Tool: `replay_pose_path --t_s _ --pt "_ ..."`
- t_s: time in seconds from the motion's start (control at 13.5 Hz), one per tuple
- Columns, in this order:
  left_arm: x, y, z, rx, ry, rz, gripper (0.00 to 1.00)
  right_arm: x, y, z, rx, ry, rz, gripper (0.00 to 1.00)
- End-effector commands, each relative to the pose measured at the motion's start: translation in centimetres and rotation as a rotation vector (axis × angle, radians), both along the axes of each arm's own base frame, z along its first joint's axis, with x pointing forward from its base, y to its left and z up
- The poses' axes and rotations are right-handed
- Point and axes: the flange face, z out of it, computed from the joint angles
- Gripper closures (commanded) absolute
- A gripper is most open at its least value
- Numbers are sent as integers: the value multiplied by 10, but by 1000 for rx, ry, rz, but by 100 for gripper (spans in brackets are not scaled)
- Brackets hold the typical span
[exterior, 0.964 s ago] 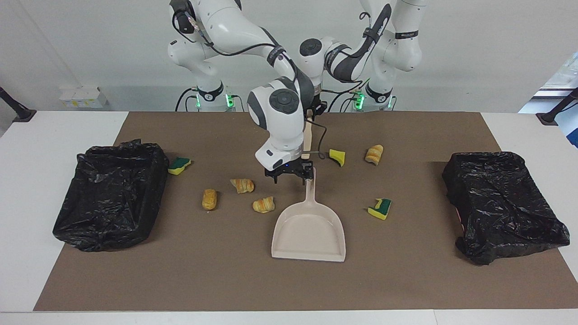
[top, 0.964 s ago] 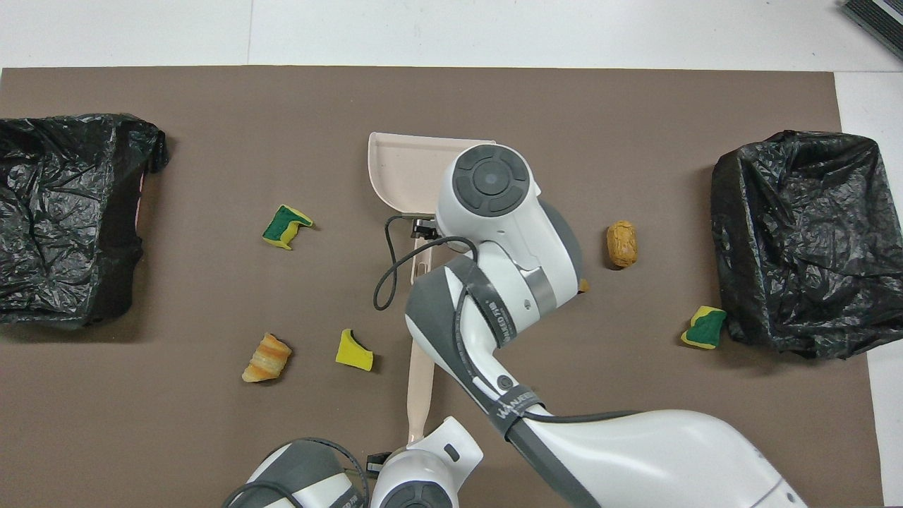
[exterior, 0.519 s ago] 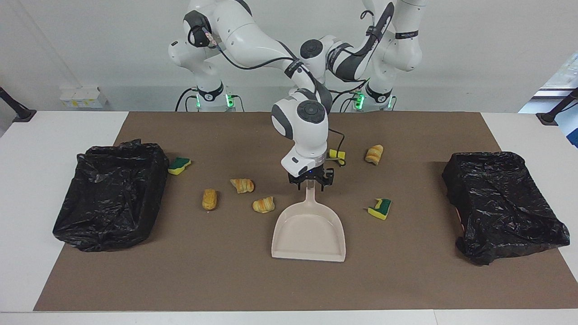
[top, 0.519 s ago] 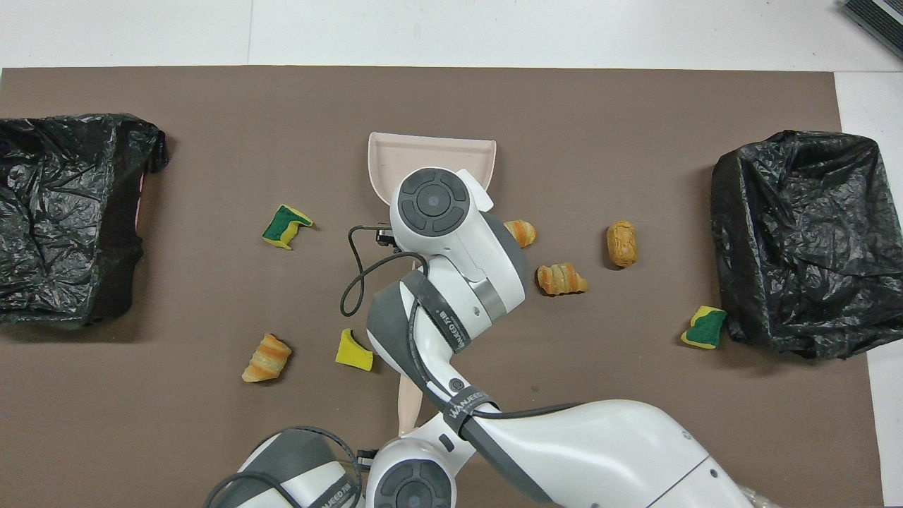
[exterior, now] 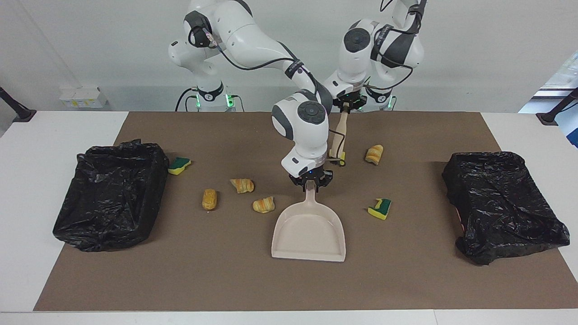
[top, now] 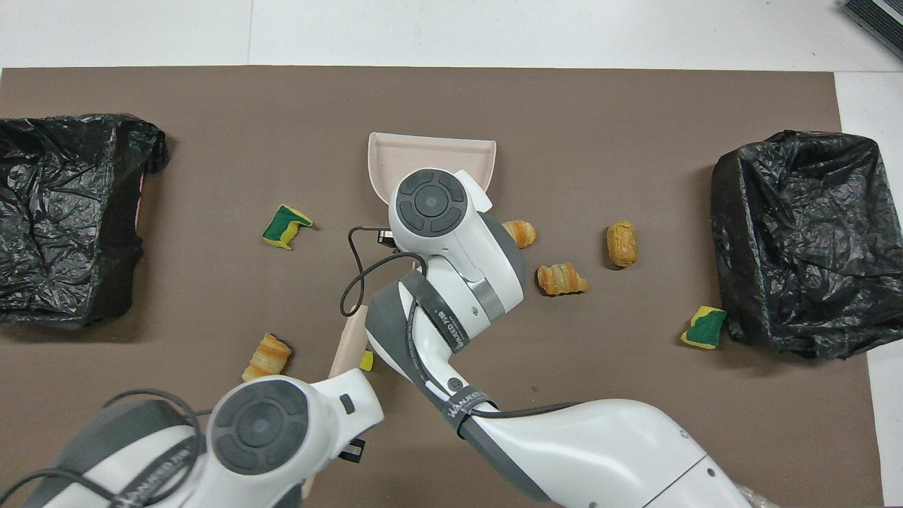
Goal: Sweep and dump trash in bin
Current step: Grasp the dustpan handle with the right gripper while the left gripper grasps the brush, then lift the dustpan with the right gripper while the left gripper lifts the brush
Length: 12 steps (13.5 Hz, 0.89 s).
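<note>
**Both tools were now almost in hand**

A moment before, the right end effector (exterior: 311,184) hung wide open over the dustpan (exterior: 309,234). Now we saw its fingers closing on the tip of the dustpan's handle (exterior: 310,198). The pan itself lay flat on the brown mat (exterior: 406,280) and had not moved.

The left arm changed too. Its end effector (exterior: 347,104) was now closed on the brush (exterior: 339,135), but before, the brush lay low near the robots. Now it was lifted off the mat and hung down at a slant over the spot at about 1 o'clock from the dustpan's handle, as the facing view showed it.

None of the trash had moved. Going by the facing view, with the dustpan as the middle of the clock, three bread lumps (exterior: 242,185) sat close together at about 10 o'clock. One more bread lump (exterior: 374,154) sat at 1 o'clock. A sponge piece (exterior: 379,208) lay at 2 o'clock, and another sponge piece (exterior: 179,165) touched the black bin (exterior: 110,194) out at 9 o'clock. The other bin (exterior: 501,203) stood at 3 o'clock.

We thought the getting-ready part was almost over. No scrap was in the pan yet, so sweeping could soon start.
</note>
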Motion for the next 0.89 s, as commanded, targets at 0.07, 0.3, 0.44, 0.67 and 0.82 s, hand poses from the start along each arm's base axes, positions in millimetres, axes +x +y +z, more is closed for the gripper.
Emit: replay_pose_path --t_s 0.07,0.3,0.44,0.67,0.82 --pt "53 52 7 10 -20 -60 100 5 -14 24 10 -13 66 100" --pt "116 95 7 24 -48 -97 100 -7 -33 48 -5 -12 300 100" --pt "163 121 1 26 -88 -133 100 -10 -57 52 -24 17 587 100" --pt "228 143 -24 61 -96 -189 100 -6 -103 78 -31 67 807 100" --pt "262 160 -33 71 -122 -246 100 -14 -122 95 -34 119 977 100"
